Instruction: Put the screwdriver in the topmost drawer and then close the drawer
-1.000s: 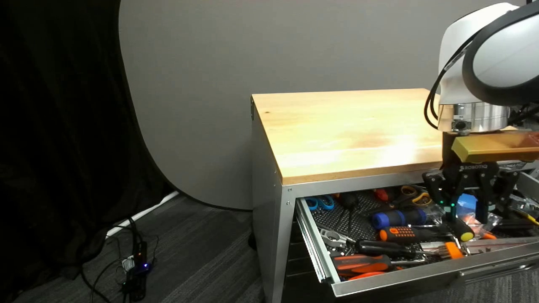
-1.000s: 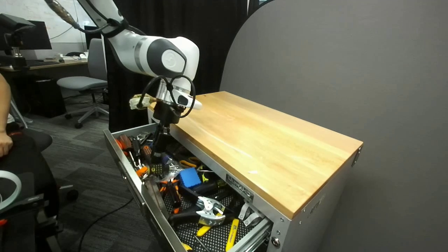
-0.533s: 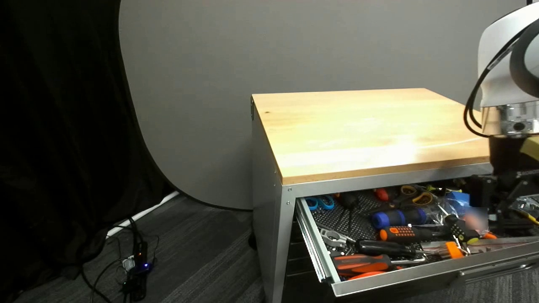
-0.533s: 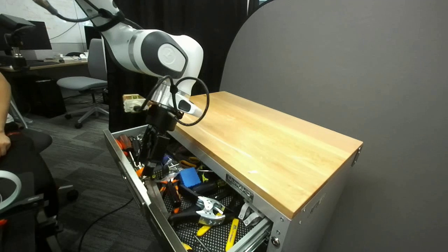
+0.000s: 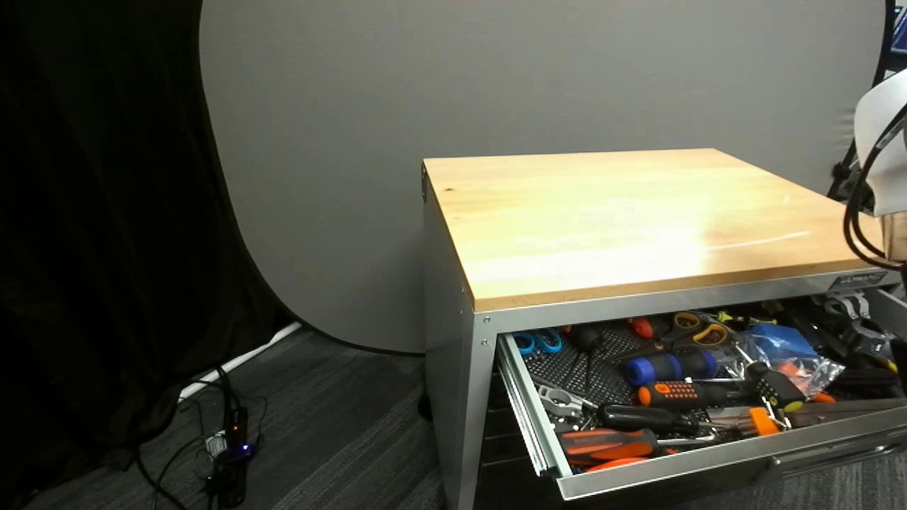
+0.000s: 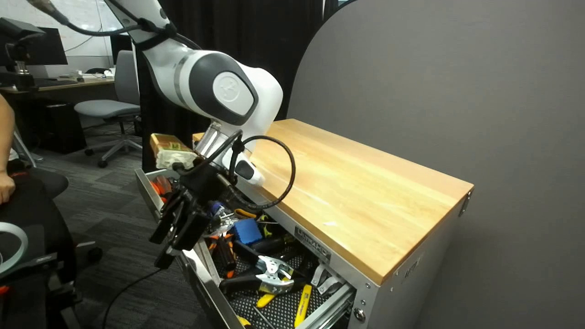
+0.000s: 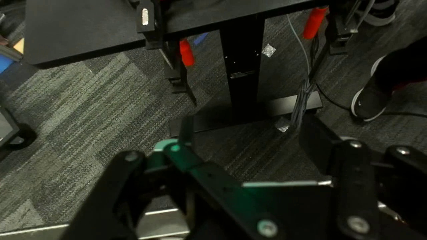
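Observation:
The stubby black screwdriver with yellow-green end lies among other tools inside the topmost drawer. In an exterior view my arm hides it. The topmost drawer is pulled wide open; its front also shows in an exterior view and low in the wrist view. My gripper is tilted forward, its fingers out past the drawer's front edge. In the wrist view the gripper is open, with only floor between its fingers.
The drawer holds a blue block, a metal clamp and orange-handled tools. The wooden cabinet top is behind my arm. A person sits in front of the cabinet. A black stand shows beyond my fingers.
My gripper has moved from just above the screwdriver out over the drawer front, tilting forward. The screwdriver has stayed in the drawer, slightly turned. The drawer has not moved.

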`<action>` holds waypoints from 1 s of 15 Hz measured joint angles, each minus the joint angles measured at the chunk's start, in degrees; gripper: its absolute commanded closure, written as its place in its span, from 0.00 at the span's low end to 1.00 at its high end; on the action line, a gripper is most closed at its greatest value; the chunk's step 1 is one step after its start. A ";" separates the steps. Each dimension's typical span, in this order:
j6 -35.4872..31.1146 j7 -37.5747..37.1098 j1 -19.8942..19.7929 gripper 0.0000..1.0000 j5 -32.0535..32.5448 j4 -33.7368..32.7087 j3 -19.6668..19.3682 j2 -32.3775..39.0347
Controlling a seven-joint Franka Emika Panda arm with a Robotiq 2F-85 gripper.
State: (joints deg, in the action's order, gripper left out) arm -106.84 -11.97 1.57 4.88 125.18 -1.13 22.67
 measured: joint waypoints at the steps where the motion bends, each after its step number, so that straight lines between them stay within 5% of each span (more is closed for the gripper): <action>1: -0.22 0.00 0.02 0.58 -0.23 -0.07 0.14 0.96; 7: -5.82 -2.49 0.94 0.94 -4.73 -0.39 0.84 5.05; 15: -17.61 -14.67 2.05 0.91 -10.67 1.95 0.67 2.33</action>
State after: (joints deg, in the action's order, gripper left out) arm -124.44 -26.63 3.62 -5.79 127.13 -0.45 25.00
